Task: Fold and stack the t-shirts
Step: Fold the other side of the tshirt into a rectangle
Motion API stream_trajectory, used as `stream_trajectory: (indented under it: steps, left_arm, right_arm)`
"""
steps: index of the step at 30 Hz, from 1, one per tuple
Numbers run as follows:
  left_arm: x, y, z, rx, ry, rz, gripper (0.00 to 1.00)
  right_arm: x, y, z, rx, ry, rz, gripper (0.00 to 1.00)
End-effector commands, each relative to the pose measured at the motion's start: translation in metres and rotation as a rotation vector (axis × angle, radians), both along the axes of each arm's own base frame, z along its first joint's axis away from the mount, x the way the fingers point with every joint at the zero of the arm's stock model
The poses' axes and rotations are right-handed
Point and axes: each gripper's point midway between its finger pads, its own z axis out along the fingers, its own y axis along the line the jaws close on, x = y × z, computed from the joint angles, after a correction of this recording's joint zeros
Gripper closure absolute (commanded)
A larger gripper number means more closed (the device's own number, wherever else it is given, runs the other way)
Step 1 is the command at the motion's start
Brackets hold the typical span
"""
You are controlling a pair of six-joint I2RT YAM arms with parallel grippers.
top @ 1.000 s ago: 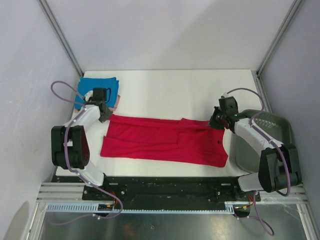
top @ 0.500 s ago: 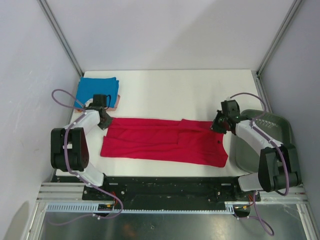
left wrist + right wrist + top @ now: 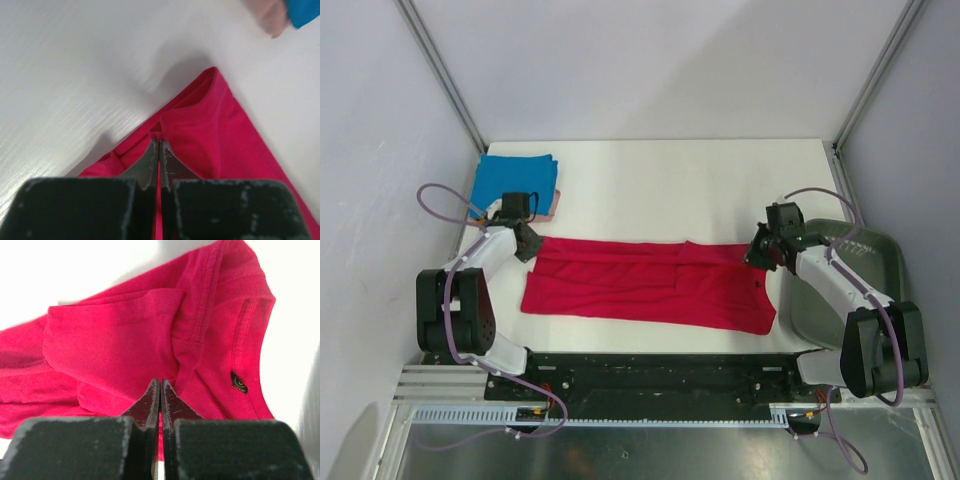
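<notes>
A red t-shirt [image 3: 640, 285] lies folded into a long band across the near half of the white table [image 3: 700, 185]. My left gripper [image 3: 527, 243] is at the band's far left corner, jaws shut on a pinch of red cloth [image 3: 220, 130]. My right gripper [image 3: 756, 256] is at the far right corner by the collar, shut on a raised fold of the same shirt [image 3: 110, 340]; the dark neck tag [image 3: 239, 382] lies just to its right. A folded blue t-shirt [image 3: 515, 180] rests at the back left, with an orange edge [image 3: 552, 212] showing under it.
A dark grey bin [image 3: 850, 275] stands off the table's right edge, under the right arm. Grey walls and metal posts close in the sides and back. The arm bases and a black rail [image 3: 650, 370] run along the near edge.
Both grippers have shifted a little toward the near edge, the right one also slightly rightward. The red shirt's far corners have followed them; its near edge has stayed put.
</notes>
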Motion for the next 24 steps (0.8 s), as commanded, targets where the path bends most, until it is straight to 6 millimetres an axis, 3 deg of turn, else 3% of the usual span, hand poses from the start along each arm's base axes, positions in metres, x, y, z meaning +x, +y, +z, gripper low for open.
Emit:
stream_trajectory:
  steps: [1,10,19,24]
  left_arm:
    - [-0.007,0.002,-0.005,-0.021,-0.001,0.038,1.0]
    - [-0.018,0.0,-0.024,-0.036,0.057,0.049,1.0]
    - [-0.006,0.004,0.007,-0.024,-0.037,0.04,1.0]
    - [-0.01,0.006,0.012,-0.024,-0.052,0.041,1.0]
  right_arm:
    - [-0.012,0.002,-0.011,-0.009,0.03,0.005,1.0]
    - [-0.019,0.004,-0.036,-0.012,0.096,0.012,1.0]
    - [-0.008,-0.003,-0.005,0.012,0.008,-0.008,1.0]
    - [-0.013,-0.002,-0.005,0.006,0.021,-0.008,1.0]
